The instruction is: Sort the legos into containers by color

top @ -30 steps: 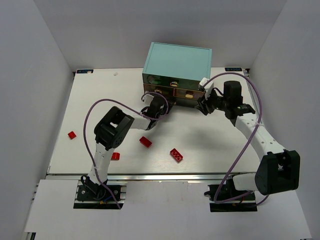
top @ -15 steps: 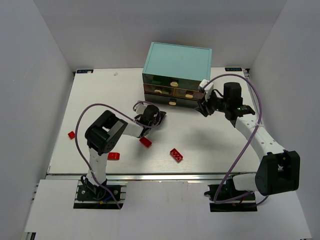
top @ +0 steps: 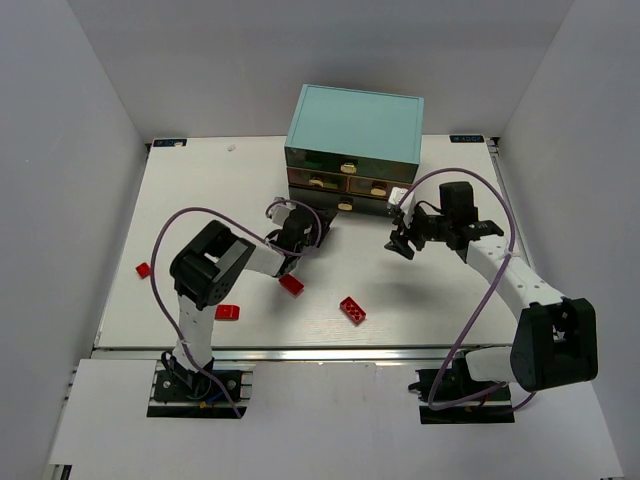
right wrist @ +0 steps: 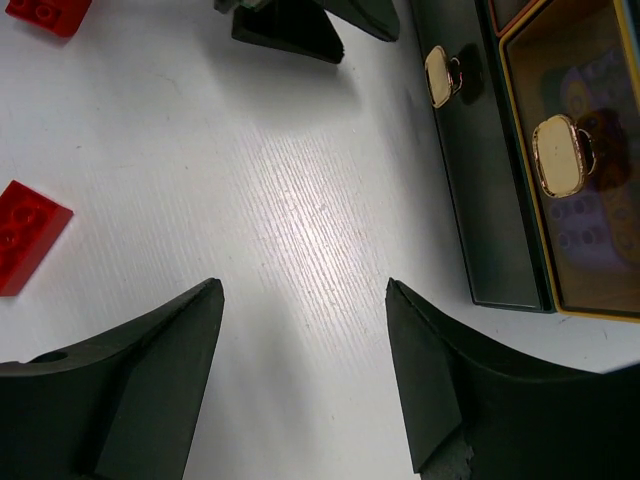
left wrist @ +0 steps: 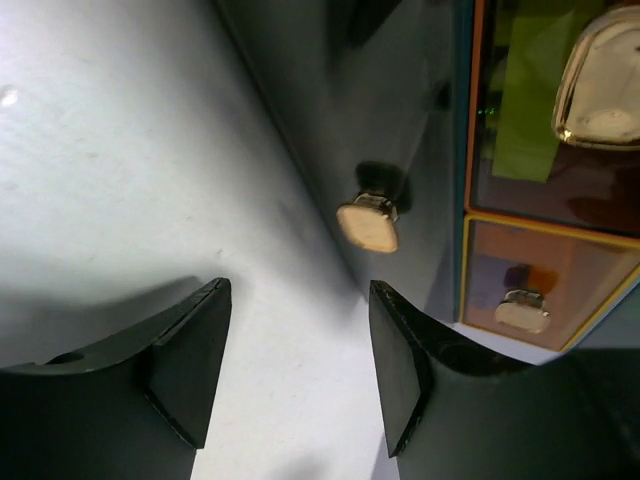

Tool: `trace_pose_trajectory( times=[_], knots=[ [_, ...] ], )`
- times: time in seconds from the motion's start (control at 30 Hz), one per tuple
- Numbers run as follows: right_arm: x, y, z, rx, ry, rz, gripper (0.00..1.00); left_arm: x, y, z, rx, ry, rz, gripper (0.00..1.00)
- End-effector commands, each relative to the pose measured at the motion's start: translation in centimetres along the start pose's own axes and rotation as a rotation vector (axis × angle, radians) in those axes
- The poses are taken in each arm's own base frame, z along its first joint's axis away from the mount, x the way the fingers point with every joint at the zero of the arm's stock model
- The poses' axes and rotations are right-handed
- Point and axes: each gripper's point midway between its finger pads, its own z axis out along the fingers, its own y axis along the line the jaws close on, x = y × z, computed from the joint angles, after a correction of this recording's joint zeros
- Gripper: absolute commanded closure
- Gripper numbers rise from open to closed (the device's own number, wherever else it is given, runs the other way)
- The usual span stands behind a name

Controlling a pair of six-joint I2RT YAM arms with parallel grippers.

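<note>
tabletop (top: 200,190): plain white with a faint wood grain
back edge: teal-topped cabinet (top: 355,125), sitting a bit right of centre
far left: lone red lego (top: 144,269), well apart from the rest
front left: second red lego (top: 228,312), near the front edge
middle: centre red lego (top: 291,285) and front-centre red lego (top: 351,310), near each other, not touching

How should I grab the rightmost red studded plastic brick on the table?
Pinch the red studded plastic brick across its two long side walls, coming straight down from above. It lies flat, studs up, at a diagonal in the top view, so turn the grip to match.
</note>
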Motion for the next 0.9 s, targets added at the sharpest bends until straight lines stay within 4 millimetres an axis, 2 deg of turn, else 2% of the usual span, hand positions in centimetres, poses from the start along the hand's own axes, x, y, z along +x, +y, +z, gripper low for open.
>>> trace_pose_trajectory(
  times=[0.0,0.07,0.1,0.17,0.2,0.33,0.6,0.67,0.7,0.87],
  knots=[
    [-1.7,-0.6,-0.1,0.006,-0.051,-0.057,0.29,-0.2,-2.2,1.3,0.104,-0.021,-0.062,0.33],
    [-1.6,-0.5,-0.3,0.013,-0.052,-0.058,0.28,-0.2,-3.9,2.3,0.156,-0.024,-0.088,0.34],
    [-1.6,-0.5,-0.4,0.017,-0.052,-0.059,0.28,0.0,-3.4,3.0,0.148,-0.028,-0.088,0.34],
    [-1.4,-0.3,-0.6,0.024,-0.052,-0.062,0.28,0.1,-3.9,3.8,0.161,-0.029,-0.093,0.35],
    [-1.2,-0.3,-0.6,0.027,-0.046,-0.061,0.28,0.6,-5.0,4.1,0.184,-0.023,-0.095,0.36],
    [-0.7,-0.1,-0.8,0.037,-0.035,-0.064,0.29,0.6,-4.9,5.0,0.183,-0.038,-0.1,0.36],
    [-0.1,0.2,-0.7,0.041,-0.026,-0.056,0.29,0.1,-5.1,5.1,0.225,-0.068,-0.146,0.4],
    [-0.1,0.2,-0.7,0.041,-0.023,-0.06,0.29,0.0,-5.5,5.1,0.255,-0.067,-0.164,0.43],
    [0.1,0.1,-0.7,0.042,-0.02,-0.057,0.28,0.5,-6.4,4.7,0.29,-0.056,-0.175,0.48],
    [0.3,0.2,-0.6,0.038,-0.014,-0.056,0.28,0.2,-6.7,4.5,0.33,-0.064,-0.204,0.55]
  ],
)
